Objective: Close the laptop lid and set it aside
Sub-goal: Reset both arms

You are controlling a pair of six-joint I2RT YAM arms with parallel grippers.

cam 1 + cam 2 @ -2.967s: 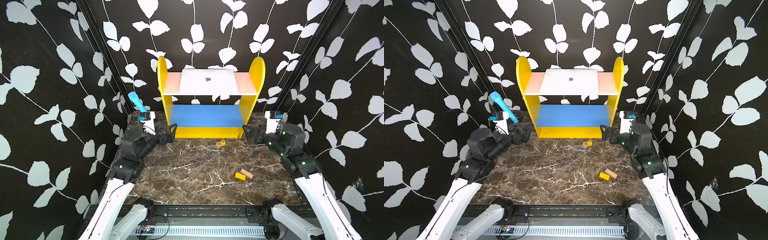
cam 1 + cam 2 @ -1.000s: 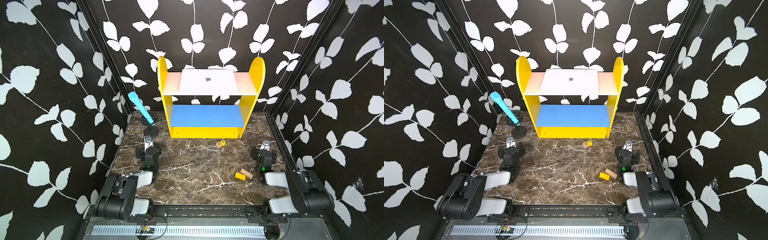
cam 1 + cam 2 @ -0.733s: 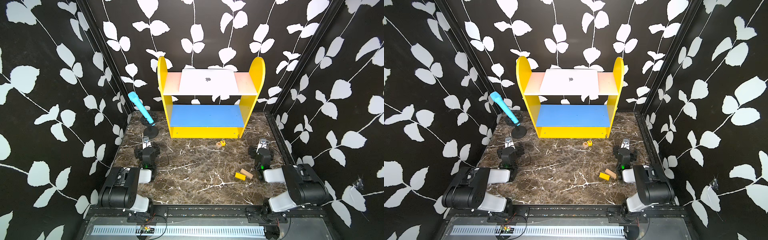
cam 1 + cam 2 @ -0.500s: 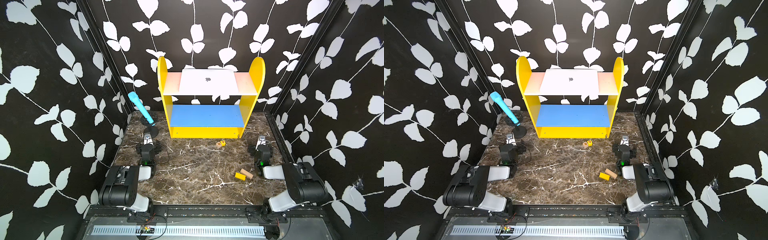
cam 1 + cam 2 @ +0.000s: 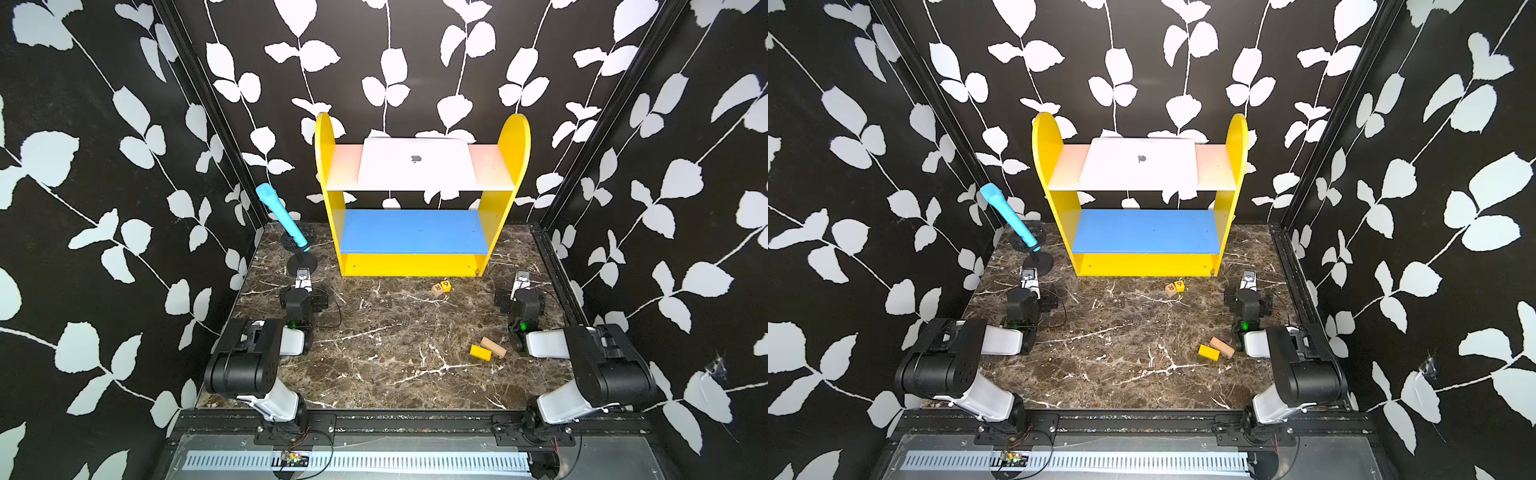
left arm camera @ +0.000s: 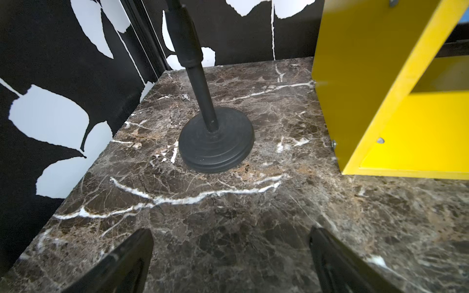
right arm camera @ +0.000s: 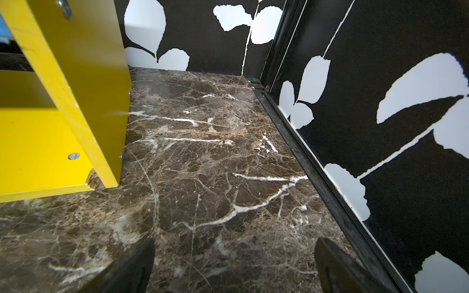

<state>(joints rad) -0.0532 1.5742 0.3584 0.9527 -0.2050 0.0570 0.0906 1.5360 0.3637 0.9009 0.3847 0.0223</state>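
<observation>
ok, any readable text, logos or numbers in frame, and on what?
"R": on the tan cube, lying turned, on the table in front of the shelf.
"6" (could be a 9): on the yellow cube touching it.
Apple logo, no words: on the laptop lid.
Marks on the white camera mounts: too small to read.

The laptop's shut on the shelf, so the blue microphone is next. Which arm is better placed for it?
Left. The microphone stands just ahead of the open left pincer, its base centred in the left wrist view; the right pincer sits across the table.
</observation>
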